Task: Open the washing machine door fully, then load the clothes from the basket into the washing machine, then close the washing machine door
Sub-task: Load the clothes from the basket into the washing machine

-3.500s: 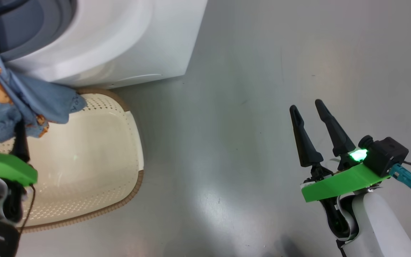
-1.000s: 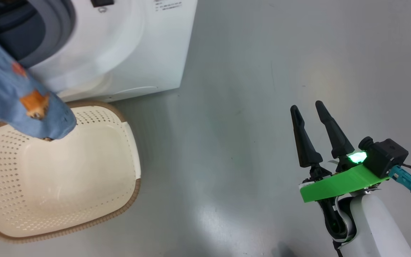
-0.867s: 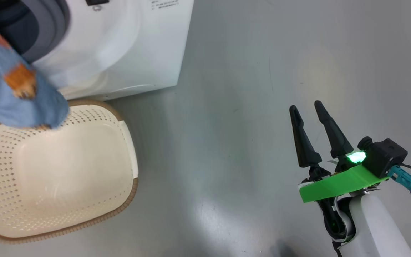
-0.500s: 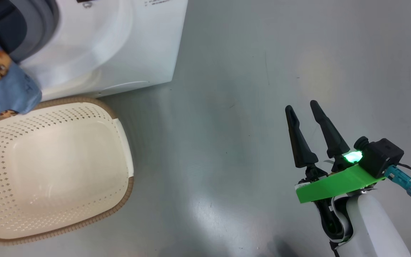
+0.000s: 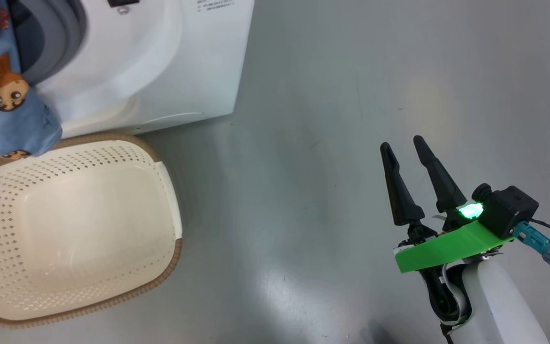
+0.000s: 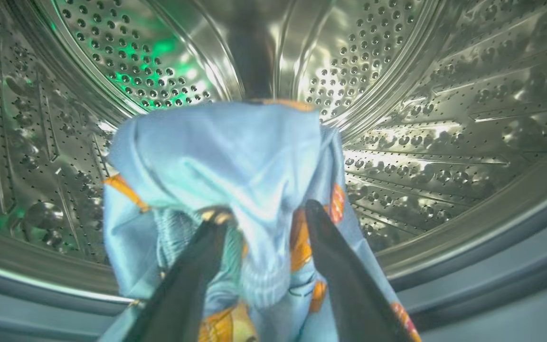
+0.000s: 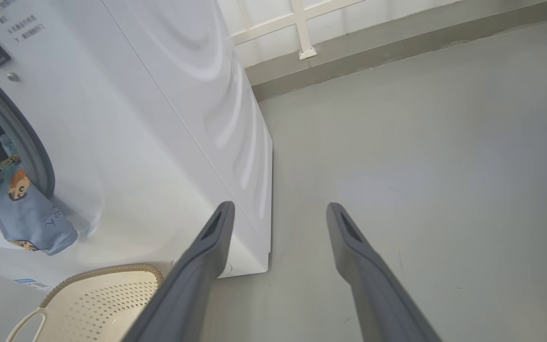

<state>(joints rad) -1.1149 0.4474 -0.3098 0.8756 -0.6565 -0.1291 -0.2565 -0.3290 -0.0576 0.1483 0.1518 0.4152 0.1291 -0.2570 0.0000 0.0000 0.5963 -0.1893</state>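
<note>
At the far left, the washing machine (image 5: pixel 160 62) stands with its round opening uncovered, and one of the clothes (image 5: pixel 3 110) hangs out over the grey gasket (image 5: pixel 67 33). In your left wrist view, the upper part of that garment (image 6: pixel 235 161) is bunched inside the perforated steel drum (image 6: pixel 444 95), against the near lip of the opening. In the right wrist view, its lower end (image 7: pixel 26 213) trails down the white front panel, above the basket (image 7: pixel 102 270).

On the floor (image 5: pixel 303 143) just in front of the machine sits the cream basket (image 5: pixel 172 258). Its pale bottom and perforated walls show inside the brown woven rim. In the head view, the garment's hem overlaps the basket's far left corner; you cannot tell whether the two touch.

The garment is light blue fabric printed with orange-brown cartoon figures, and one round-eyed face shows clearly. Ribbed blue cloth sits near the fingers.

Your left gripper (image 6: pixel 264 211) points into the drum with its two dark fingers spread apart, released rather than pinching. The bunched cloth lies between and just beyond them, draped down on both sides.

Well to the right, over bare floor, your right gripper (image 5: pixel 401 142) is spread wide with nothing between its fingers, far from the garment. In its own wrist view (image 7: pixel 279 205) it points past the machine's near right corner.
</note>
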